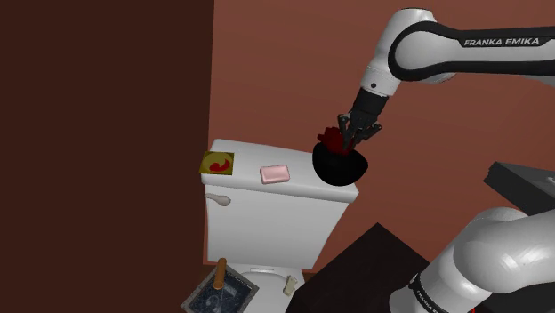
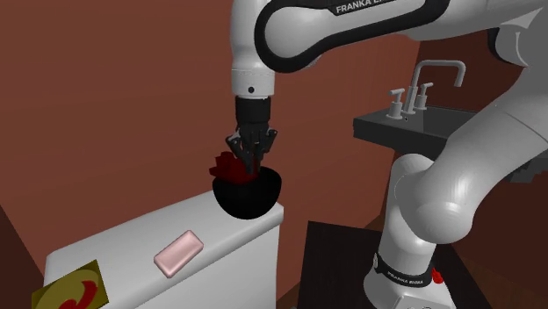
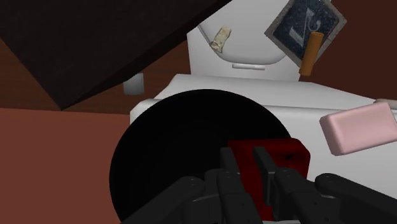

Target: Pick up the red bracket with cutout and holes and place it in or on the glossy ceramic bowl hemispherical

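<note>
A black hemispherical bowl (image 1: 340,167) (image 2: 248,193) (image 3: 172,159) stands at the end of the white toilet tank lid (image 1: 258,185). My gripper (image 1: 344,142) (image 2: 249,165) (image 3: 245,167) hangs right over the bowl's mouth, fingers pointing down into it. It is shut on the red bracket (image 1: 332,140) (image 2: 230,168) (image 3: 283,154), which sits at the bowl's rim and partly inside it. In the wrist view the two fingers clasp the bracket's red edge between them. Whether the bracket touches the bowl's inside is hidden.
A pink soap bar (image 1: 275,174) (image 2: 178,251) (image 3: 359,126) lies mid-lid, and a yellow and red box (image 1: 217,164) (image 2: 75,288) at the lid's other end. A dark cabinet (image 1: 365,258) stands beside the toilet. A black sink with a faucet (image 2: 413,118) is behind the arm.
</note>
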`<action>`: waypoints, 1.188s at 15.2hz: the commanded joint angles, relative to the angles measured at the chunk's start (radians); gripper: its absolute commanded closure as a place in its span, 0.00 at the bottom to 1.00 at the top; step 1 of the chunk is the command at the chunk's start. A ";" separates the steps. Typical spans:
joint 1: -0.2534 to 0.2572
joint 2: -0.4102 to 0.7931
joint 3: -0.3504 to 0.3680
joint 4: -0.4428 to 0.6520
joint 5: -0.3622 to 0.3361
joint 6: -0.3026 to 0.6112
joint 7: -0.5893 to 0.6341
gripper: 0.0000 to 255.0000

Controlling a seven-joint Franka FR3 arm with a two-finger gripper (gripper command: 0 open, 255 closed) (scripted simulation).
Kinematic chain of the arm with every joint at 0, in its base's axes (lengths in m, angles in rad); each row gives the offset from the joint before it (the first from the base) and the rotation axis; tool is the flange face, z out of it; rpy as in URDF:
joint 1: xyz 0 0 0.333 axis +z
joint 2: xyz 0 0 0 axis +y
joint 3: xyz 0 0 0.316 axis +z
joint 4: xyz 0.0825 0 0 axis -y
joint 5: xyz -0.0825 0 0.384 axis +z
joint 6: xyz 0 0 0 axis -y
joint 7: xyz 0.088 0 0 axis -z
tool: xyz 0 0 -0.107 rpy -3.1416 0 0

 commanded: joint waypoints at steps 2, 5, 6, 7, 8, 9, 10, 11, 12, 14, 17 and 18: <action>0.001 0.003 0.002 -0.039 0.002 0.043 -0.002 1.00; 0.002 0.008 0.004 -0.076 0.004 0.085 -0.004 1.00; 0.002 0.010 0.005 -0.088 0.005 0.099 -0.005 1.00; 0.002 0.013 0.006 -0.100 0.006 0.113 -0.006 1.00; 0.002 0.015 0.007 -0.110 0.007 0.126 -0.006 1.00; 0.002 0.015 0.007 -0.110 0.007 0.126 -0.006 1.00; 0.002 0.015 0.007 -0.110 0.007 0.126 -0.006 1.00; 0.002 0.015 0.007 -0.110 0.007 0.126 -0.006 1.00; 0.001 0.015 0.007 -0.110 0.007 0.126 -0.007 1.00; 0.001 0.015 0.008 -0.110 0.007 0.126 -0.007 1.00; 0.000 0.017 0.008 -0.109 0.007 0.126 -0.008 0.00; 0.001 0.017 0.008 -0.109 0.007 0.126 -0.007 0.00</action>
